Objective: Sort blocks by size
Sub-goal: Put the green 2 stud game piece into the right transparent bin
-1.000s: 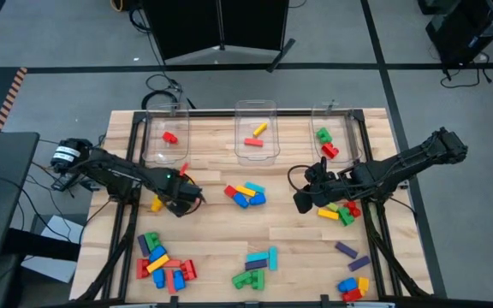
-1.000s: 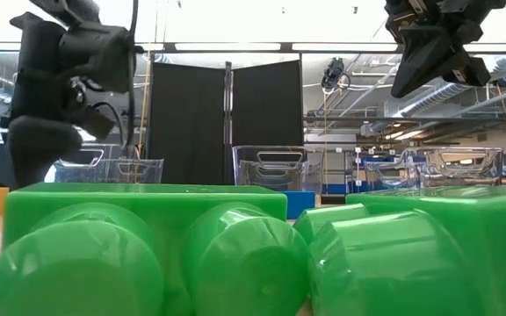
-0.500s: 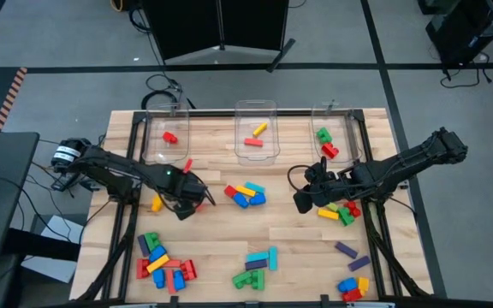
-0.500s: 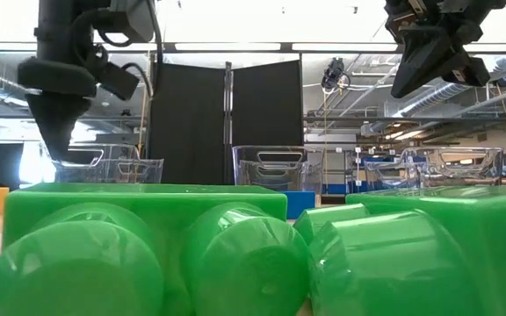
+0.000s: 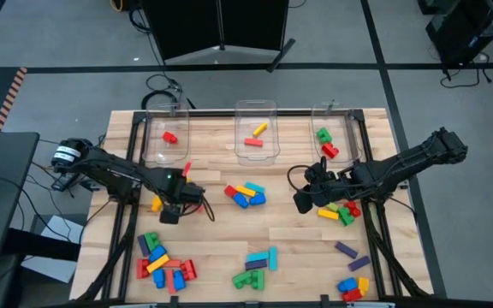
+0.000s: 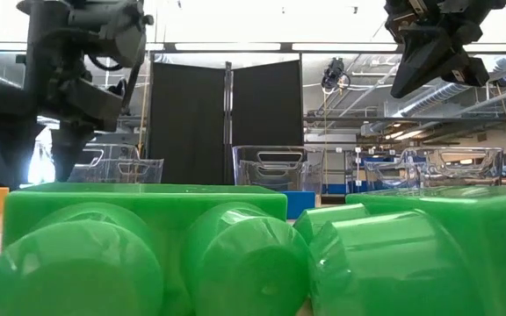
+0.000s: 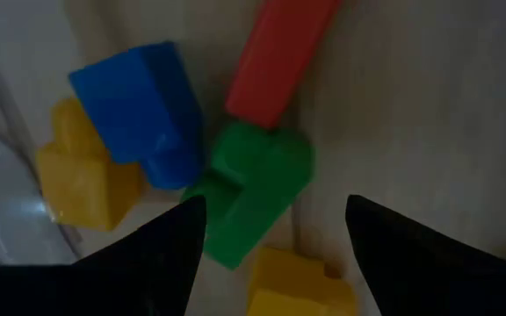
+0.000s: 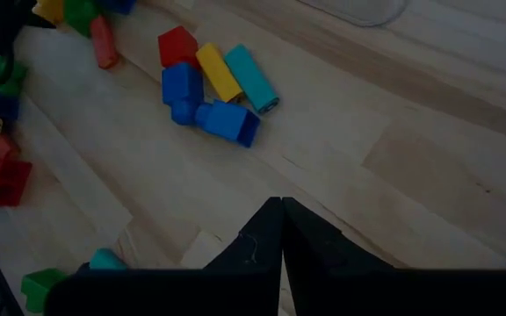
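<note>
Fingers (image 7: 275,241) of my left arm hang spread over a green block (image 7: 253,189) hemmed by neighbours, so closing may snag the blue block (image 7: 143,101).

Three clear bins (image 5: 256,137) stand in a row along the wooden table's (image 5: 306,235) far edge. Behind it, a black screen (image 5: 216,26) stands on grey floor.

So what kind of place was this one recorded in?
Probably a robotics lab or workshop. A wooden table stands on a grey floor with cables trailing across it, a black curtain screen stands behind, and bare ceiling pipes run overhead.
</note>
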Motion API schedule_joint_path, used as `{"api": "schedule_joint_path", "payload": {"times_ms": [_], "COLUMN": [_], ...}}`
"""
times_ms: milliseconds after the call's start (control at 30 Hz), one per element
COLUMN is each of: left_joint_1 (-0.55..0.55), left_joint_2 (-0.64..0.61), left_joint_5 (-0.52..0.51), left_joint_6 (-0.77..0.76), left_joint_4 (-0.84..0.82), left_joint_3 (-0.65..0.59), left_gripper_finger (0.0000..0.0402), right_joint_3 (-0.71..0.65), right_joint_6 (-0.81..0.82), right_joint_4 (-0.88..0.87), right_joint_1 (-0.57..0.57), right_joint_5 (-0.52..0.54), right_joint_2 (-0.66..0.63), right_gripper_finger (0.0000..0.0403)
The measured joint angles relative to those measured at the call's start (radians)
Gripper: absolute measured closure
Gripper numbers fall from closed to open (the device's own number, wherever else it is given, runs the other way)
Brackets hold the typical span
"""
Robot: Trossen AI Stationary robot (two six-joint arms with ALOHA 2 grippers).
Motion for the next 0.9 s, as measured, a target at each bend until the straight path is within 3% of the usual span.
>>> {"api": "schedule_joint_path", "payload": {"times_ms": [433, 900], "left_joint_1": [0.000, 0.000], "left_joint_2": [0.013, 0.009], "left_joint_5": [0.026, 0.050], "left_joint_6": [0.028, 0.025], "left_joint_4": [0.085, 0.091], "left_joint_3": [-0.066, -0.058], "left_gripper_finger": [0.0132, 0.0271], "right_joint_3": [0.000, 0.000], "right_joint_6": [-0.008, -0.008], "right_joint_4": [-0.001, 0.000], "right_joint_1": [0.000, 0.000], "right_joint_5": [0.010, 0.012], "right_joint_2": [0.000, 0.000], "right_gripper_finger": [0.0382, 0.0382]}}
